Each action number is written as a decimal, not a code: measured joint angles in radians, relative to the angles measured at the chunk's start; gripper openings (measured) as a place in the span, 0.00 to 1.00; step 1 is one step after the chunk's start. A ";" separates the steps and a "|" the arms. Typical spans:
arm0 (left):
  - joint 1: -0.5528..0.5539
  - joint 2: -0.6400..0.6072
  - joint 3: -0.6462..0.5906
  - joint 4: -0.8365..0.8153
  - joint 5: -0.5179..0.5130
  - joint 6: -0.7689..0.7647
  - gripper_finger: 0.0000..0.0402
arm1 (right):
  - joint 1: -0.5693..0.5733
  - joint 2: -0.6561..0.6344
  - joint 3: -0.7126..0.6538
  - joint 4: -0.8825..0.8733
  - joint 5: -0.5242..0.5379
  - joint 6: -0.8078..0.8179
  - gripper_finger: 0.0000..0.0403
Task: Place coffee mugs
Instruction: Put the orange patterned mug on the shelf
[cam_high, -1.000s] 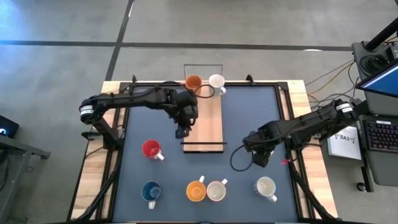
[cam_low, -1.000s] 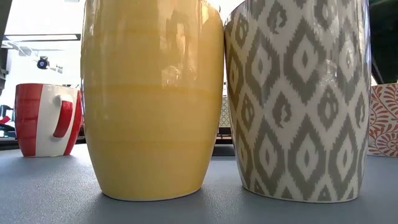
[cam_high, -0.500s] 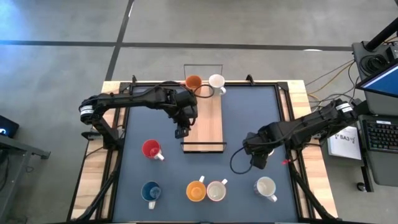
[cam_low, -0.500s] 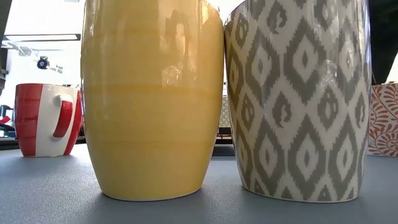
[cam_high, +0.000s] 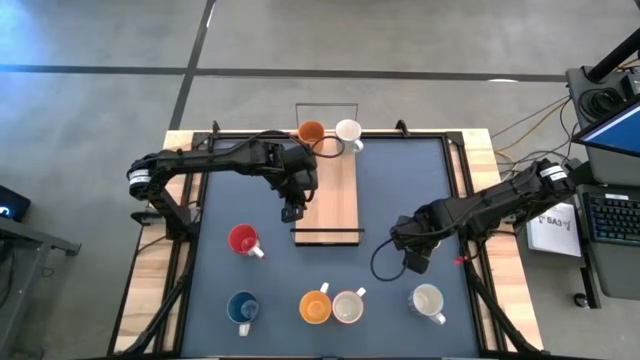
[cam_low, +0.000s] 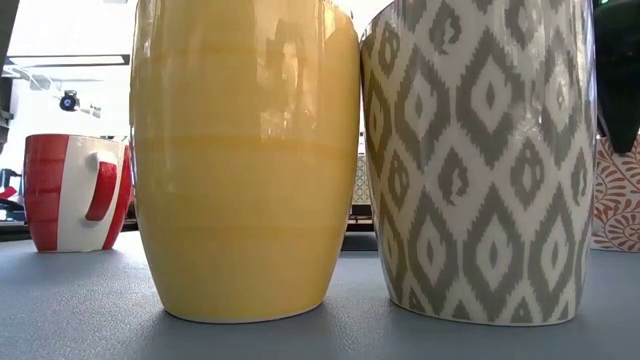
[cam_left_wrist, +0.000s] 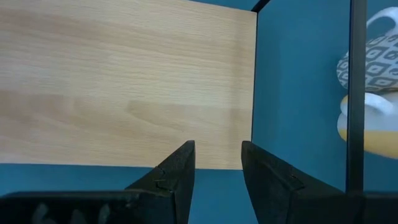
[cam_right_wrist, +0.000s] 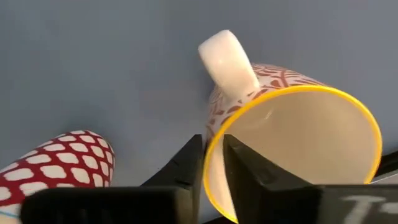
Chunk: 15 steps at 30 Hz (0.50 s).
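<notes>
Table (cam_high: 400, 200): five mugs; wooden board (cam_high: 330, 195): two.

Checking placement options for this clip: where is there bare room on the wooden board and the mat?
The wooden board is bare from the orange mug and white mug at its far end down to its near end. The mat right of it is open. It is crowded along the near edge, where four mugs stand.

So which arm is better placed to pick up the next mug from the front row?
Right. Its gripper hangs just above a red-patterned mug, whose rim shows beside its jaws in the right wrist view. The left gripper sits farther back, over the wooden board, jaws open and empty.
</notes>
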 joint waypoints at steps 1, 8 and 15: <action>0.000 0.000 0.000 -0.001 0.000 0.000 0.28 | 0.000 0.000 0.000 0.001 -0.007 -0.001 0.05; 0.000 0.000 0.001 -0.035 0.000 0.000 0.28 | -0.044 -0.001 0.037 0.042 0.012 0.001 0.03; 0.000 0.000 0.002 -0.050 0.000 0.013 0.28 | -0.175 0.000 0.157 0.066 0.089 -0.059 0.02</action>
